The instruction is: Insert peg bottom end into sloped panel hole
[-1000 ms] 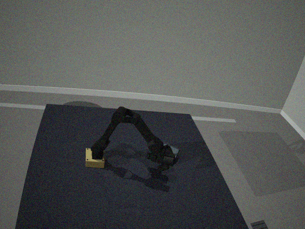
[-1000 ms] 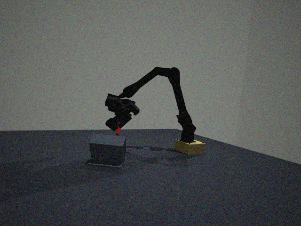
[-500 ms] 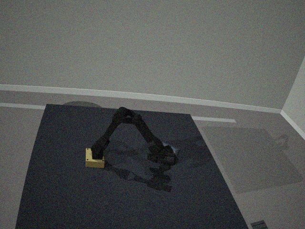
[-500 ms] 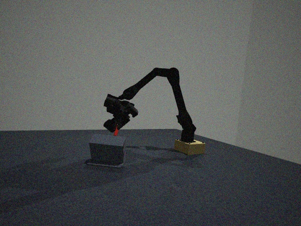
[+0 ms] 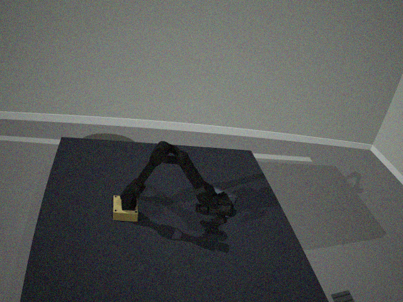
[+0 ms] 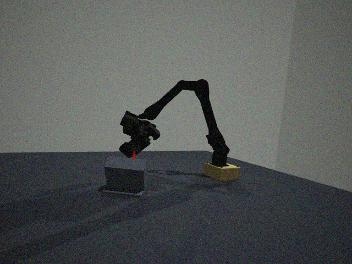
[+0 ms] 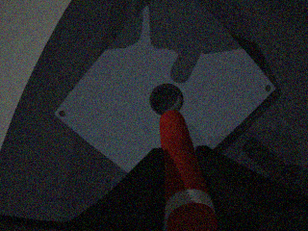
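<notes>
My gripper (image 6: pixel 133 153) (image 7: pixel 179 157) is shut on a red round peg (image 6: pixel 134 155) (image 7: pixel 176 132) with a light band. In the wrist view the peg's far end is at the near edge of the round dark hole (image 7: pixel 166 99) in the panel (image 7: pixel 111 106). Whether the tip touches the panel or is just above it cannot be told. In the exterior view the panel block (image 6: pixel 125 180) stands under the gripper, seen from behind, and hides the peg's lower end. In the top view the arm hides the peg and nearly all of the panel.
The arm's yellow base block (image 5: pixel 125 216) (image 6: pixel 221 172) stands on the dark table (image 5: pixel 97 266) (image 6: pixel 227 227). The panel has small dark corner holes, and shadows of the arm fall across its face. The table's far edge lies behind the arm.
</notes>
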### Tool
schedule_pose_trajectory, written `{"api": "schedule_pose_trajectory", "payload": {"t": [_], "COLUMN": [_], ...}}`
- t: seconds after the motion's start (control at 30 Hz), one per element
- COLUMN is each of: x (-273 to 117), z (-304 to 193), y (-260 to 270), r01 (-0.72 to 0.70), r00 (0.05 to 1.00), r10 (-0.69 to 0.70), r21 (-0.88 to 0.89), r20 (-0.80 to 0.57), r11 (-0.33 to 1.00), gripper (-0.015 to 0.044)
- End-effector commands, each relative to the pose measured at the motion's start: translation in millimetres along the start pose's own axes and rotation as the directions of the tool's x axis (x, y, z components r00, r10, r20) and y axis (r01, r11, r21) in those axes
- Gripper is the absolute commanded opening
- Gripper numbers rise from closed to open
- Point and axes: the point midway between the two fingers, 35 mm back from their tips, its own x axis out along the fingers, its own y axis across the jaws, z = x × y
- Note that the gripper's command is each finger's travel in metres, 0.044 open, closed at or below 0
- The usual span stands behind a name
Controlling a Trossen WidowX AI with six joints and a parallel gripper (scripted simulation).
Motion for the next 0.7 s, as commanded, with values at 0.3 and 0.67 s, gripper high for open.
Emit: {"api": "schedule_pose_trajectory", "payload": {"t": [0.3, 0.67], "x": [12, 22], "z": [-1, -1], "y": [0, 0], "r01": [-0.011, -0.012], "r00": [1.0, 1.0], "r10": [0.011, 0.012], "r21": [0.004, -0.003], "r20": [0.016, 0.019], "r11": [1.0, 1.0], "gripper": [0.0, 0.0]}}
